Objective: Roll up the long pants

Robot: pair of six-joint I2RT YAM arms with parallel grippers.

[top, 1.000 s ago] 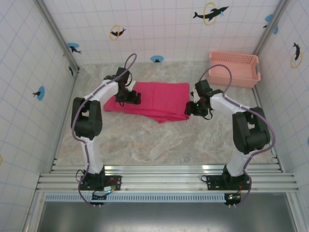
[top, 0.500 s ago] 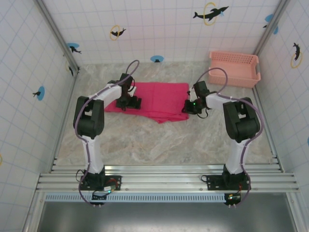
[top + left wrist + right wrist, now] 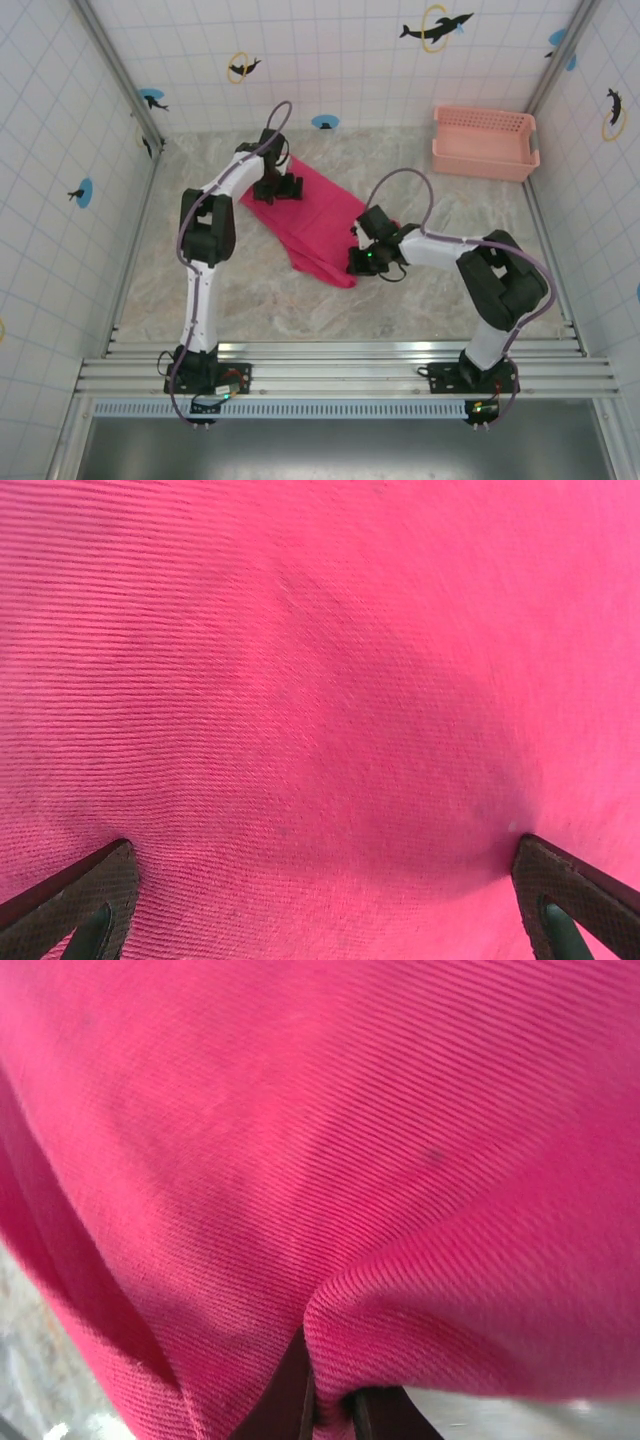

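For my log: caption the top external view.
Left tool open atop the long pants; right tool pinches their near end.

White arms [image 3: 197,310] with black joints [image 3: 205,238] and purple cables [image 3: 400,172].

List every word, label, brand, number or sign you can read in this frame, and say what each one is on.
No readable text in any view.
Long pants: plain magenta cloth with no tag or print showing, including up close in both wrist views.
Pink basket: no marking.
Tiled wall: dolphin stickers with rings and blue dots, pictures only, no letters.
Small boards at the arm bases: too small to read.
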